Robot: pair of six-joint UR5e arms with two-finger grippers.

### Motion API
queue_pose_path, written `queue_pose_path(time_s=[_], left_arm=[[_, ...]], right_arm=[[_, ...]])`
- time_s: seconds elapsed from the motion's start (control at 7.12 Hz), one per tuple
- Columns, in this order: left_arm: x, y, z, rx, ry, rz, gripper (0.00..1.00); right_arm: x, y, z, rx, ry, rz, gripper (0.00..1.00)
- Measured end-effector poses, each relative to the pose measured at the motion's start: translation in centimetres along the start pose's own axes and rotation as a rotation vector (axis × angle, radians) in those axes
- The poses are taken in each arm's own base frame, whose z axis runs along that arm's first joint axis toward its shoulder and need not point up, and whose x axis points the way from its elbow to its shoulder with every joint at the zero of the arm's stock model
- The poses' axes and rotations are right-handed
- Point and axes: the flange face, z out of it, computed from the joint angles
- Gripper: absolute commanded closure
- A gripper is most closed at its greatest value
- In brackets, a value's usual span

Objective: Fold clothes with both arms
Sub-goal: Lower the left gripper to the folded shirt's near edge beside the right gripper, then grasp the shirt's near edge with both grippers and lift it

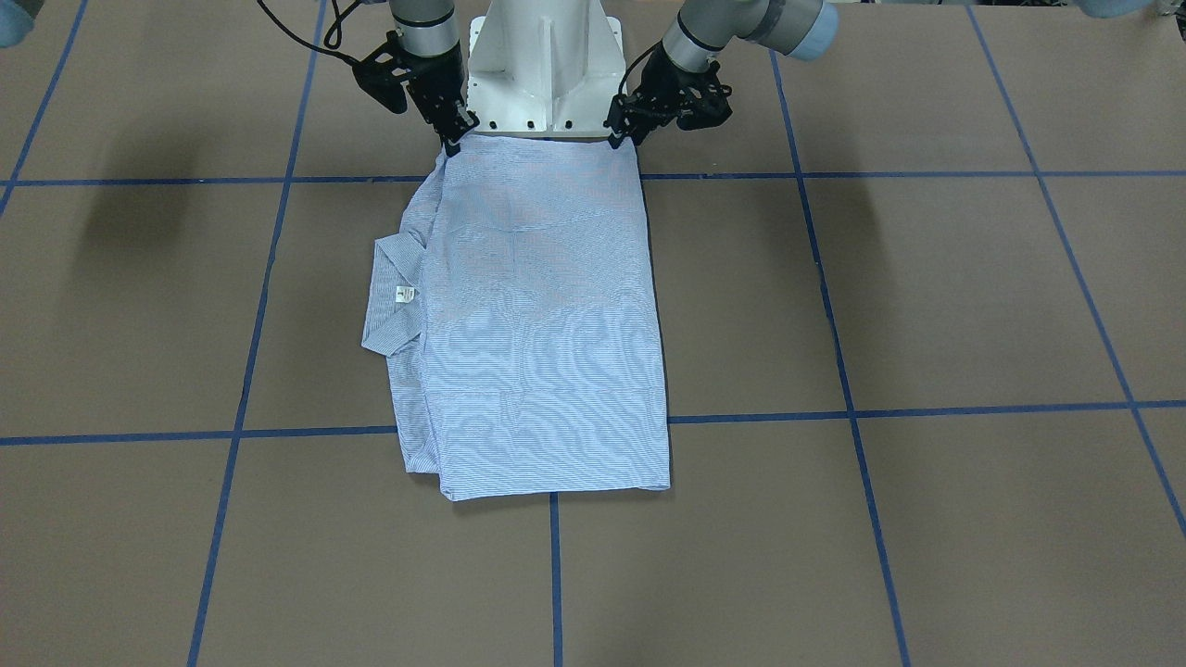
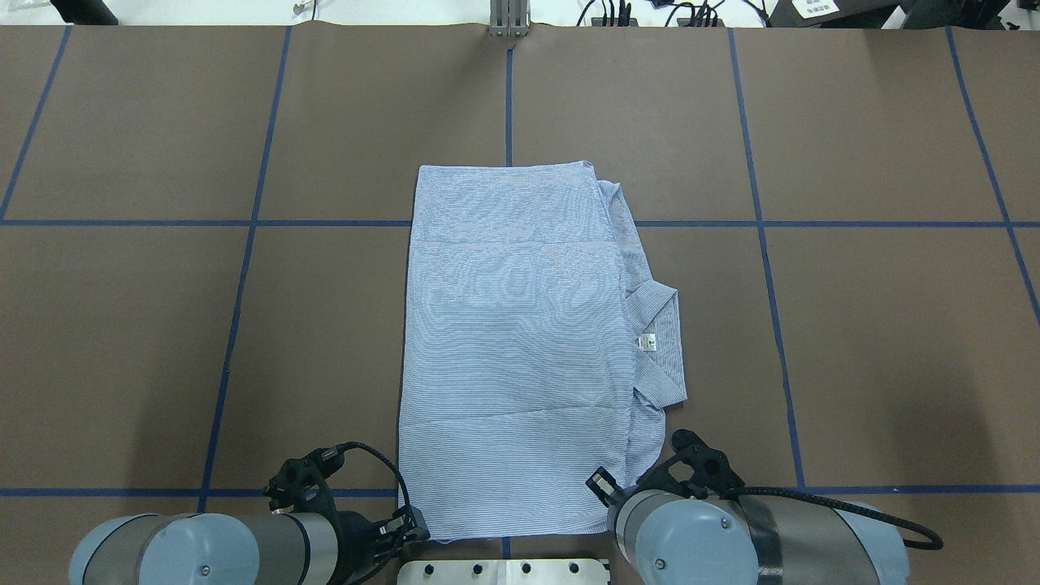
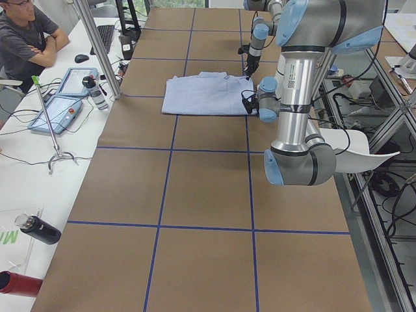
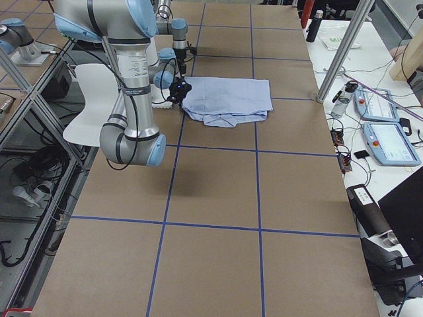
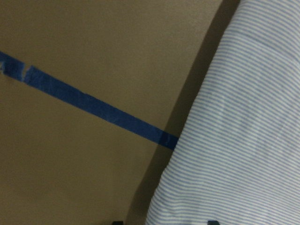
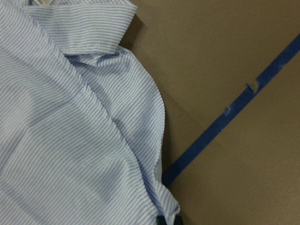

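Tilting down, left end effector (image 1: 617,137) and right end effector (image 1: 452,141) touch shirt (image 1: 537,324) corners.

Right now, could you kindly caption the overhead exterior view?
Left gripper and right gripper at the near corners of a folded pinstriped shirt.

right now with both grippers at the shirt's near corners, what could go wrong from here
The right gripper and left gripper sit at the very corners of the shirt; a pinch there might catch only the top layer, so the stack could peel apart. On the right gripper's side the collar and loose cloth stick out past the folded panel, so the next fold could come out skewed.
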Motion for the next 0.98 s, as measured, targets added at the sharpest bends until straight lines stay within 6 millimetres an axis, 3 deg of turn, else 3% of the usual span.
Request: queue_pose_path(time_s=[0.14,0.56,0.7,0.98], left_arm=[[0.0,0.0,0.1,0.001,0.000,0.000,1.00],[0.5,-0.4,-0.4,0.016,0.017,-0.004,1.00],[1.2,-0.4,-1.7,0.012,0.039,-0.006,1.00],[4.0,0.0,-6.5,0.007,0.080,-0.011,1.00]], right_arm=[[0.0,0.0,0.0,0.000,0.000,0.000,1.00],[0.0,-0.1,0.0,0.001,0.001,0.001,1.00],[-0.1,-0.2,-0.2,-0.001,-0.002,0.003,1.00],[-1.2,-1.4,-2.3,-0.014,-0.041,0.027,1.00]])
